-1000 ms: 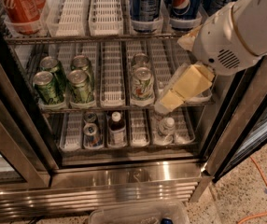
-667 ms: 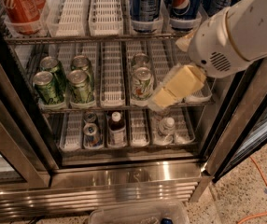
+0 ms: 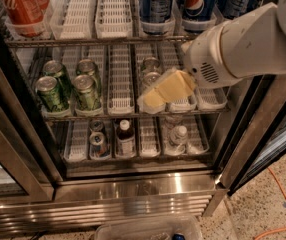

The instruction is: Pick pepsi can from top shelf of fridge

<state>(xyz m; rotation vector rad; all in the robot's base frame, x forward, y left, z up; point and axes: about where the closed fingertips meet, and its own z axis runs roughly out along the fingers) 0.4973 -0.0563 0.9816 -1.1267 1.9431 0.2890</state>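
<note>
— Pepsi can point(image 3: 199, 3), a dark blue aluminium cylinder with a red-white-blue globe logo: where is it?
— Upper right of the frame, upright in a lane of the top shelf point(image 3: 114, 11), a chrome wire rack carrying white slotted plastic trays. Like blue cans stand on either side of it, and a glossy red cola can point(image 3: 20, 6) is at the upper left.
— And the gripper point(image 3: 152, 100)?
— A pale yellow, wedge-shaped piece on a smooth white arm point(image 3: 243, 44). It is at the centre of the frame, in front of the middle rack and well below the Pepsi can. Its fingers are apart.
— What lies around it?
— Green cans point(image 3: 50, 91) with silver tops stand at the left of that rack, and small bottles point(image 3: 125, 136) on the rack beneath. The brushed stainless-steel fridge point(image 3: 133, 189) shows its louvred base at the bottom.
— Any change from a moment ago?
— The gripper has slid leftward across the middle rack and is now partly in front of the silver-topped cans at its middle. The drinks have not moved.
</note>
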